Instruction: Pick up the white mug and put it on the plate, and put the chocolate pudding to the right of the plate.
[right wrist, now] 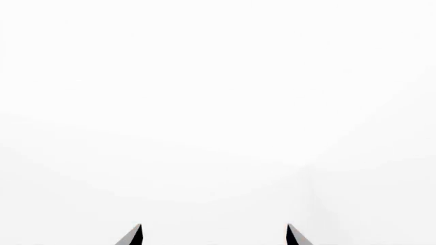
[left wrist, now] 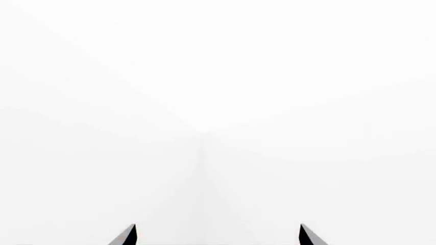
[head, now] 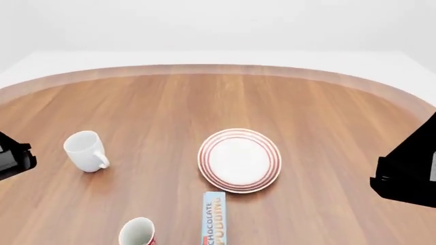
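The white mug (head: pixel 85 151) stands near the left tool (left wrist: pixel 216 236) — both tools wide apart, the right tool (right wrist: pixel 214 236) too.

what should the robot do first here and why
Probably bring the left gripper over to the white mug. The mug stands upright on the table's left side, clear of the plate, and both grippers are open, holding nothing and seeing only blank white.
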